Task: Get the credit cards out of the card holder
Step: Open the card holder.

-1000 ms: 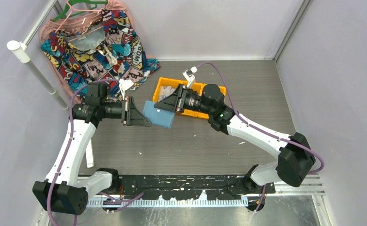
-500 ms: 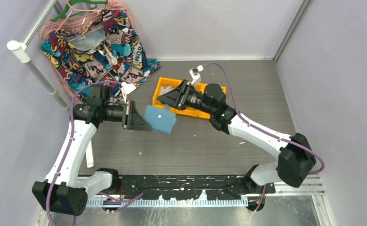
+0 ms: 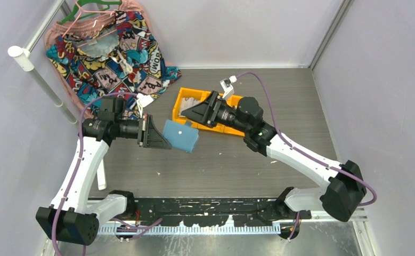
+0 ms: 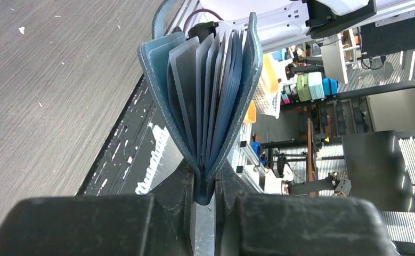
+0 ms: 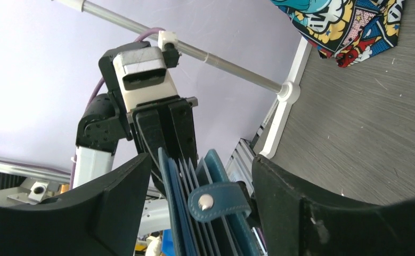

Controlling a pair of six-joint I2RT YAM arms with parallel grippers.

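The blue card holder [image 3: 181, 135] hangs above the table, between the two arms. My left gripper [image 3: 156, 133] is shut on its folded spine. In the left wrist view the holder [image 4: 210, 96] fans open above my left gripper [image 4: 205, 186], showing several thin blue sleeves; I cannot tell cards from sleeves. My right gripper [image 3: 194, 112] is open at the holder's far upper edge. In the right wrist view its wide-open jaws stand on either side of the holder [image 5: 184, 213], not touching it, with my right gripper [image 5: 201, 160] at the sleeve tops. The snap strap [image 5: 216, 200] bends over them.
An orange bin [image 3: 179, 101] sits under the right gripper at the table's back. A comic-print cloth [image 3: 114, 53] on a hanger lies at the back left by a white rail [image 3: 40, 80]. Pale walls close in both sides.
The right arm has drawn back to the right, off the card holder. The holder has moved a little toward the table's front with the left gripper.
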